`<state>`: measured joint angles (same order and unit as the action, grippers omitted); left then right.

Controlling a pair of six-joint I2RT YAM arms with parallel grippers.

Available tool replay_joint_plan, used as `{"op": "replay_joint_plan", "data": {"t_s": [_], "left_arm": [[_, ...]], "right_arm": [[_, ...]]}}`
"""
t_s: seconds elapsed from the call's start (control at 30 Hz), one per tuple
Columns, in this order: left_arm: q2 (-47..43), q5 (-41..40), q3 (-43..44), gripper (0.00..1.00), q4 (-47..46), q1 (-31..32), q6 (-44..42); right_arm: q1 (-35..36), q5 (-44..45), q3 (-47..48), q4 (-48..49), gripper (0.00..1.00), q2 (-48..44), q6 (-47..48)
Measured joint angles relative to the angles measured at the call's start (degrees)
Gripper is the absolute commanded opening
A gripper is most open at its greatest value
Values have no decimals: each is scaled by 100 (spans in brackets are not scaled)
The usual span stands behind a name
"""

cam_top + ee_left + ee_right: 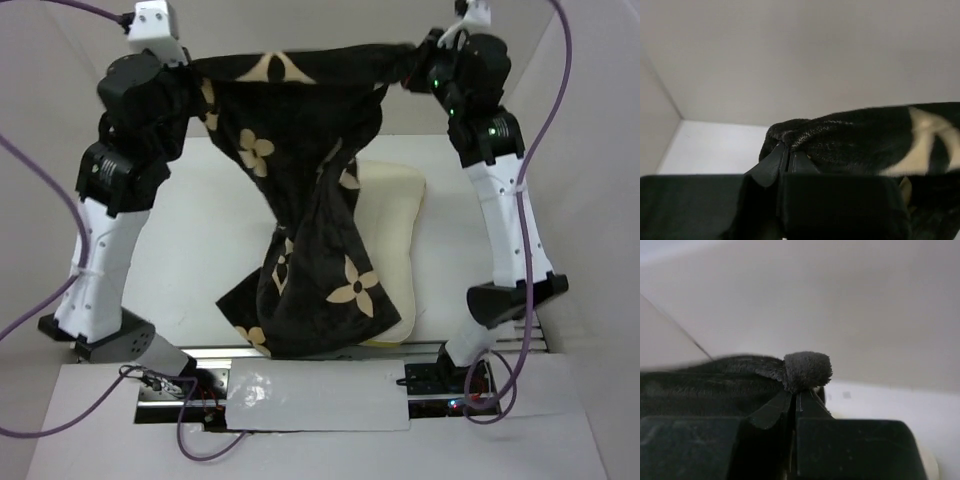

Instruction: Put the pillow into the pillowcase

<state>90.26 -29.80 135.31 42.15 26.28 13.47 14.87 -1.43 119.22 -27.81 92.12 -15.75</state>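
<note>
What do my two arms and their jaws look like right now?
They match: the left arm and right arm have white lower links, bulky black joint housings and white wrist caps. Thick purple cables loop off each. Small green lights glow on the right arm's black joints. The jaws are matte black tapering wedges on a blocky black body.

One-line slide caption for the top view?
Left fingers and right fingers hold the pillowcase up by its top corners; its body hangs over the pillow on the table.
</note>
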Motion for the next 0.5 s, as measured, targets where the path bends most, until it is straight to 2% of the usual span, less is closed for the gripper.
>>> {"op": "replay_joint_plan", "data": {"t_s": [0.07,0.13,0.27,0.37,0.5], "left_arm": [[-527,-297,-575,0,-516,-2,-507],[-942,-525,-855,0,-970,72,-964],[-1432,-782,-743,0,-1921,415,-1827],[-1738,-695,-638,0,-2330,763,-2271],[-2253,-417,-957,0,-2745,1003,-2677]], "right_arm": [[-24,-164,1054,146,0,509,50],[-17,-380,1534,348,0,675,66],[76,-787,1600,863,0,411,72],[122,-1154,1493,1174,0,-37,87],[140,-1530,1392,1434,0,-647,111]]}}
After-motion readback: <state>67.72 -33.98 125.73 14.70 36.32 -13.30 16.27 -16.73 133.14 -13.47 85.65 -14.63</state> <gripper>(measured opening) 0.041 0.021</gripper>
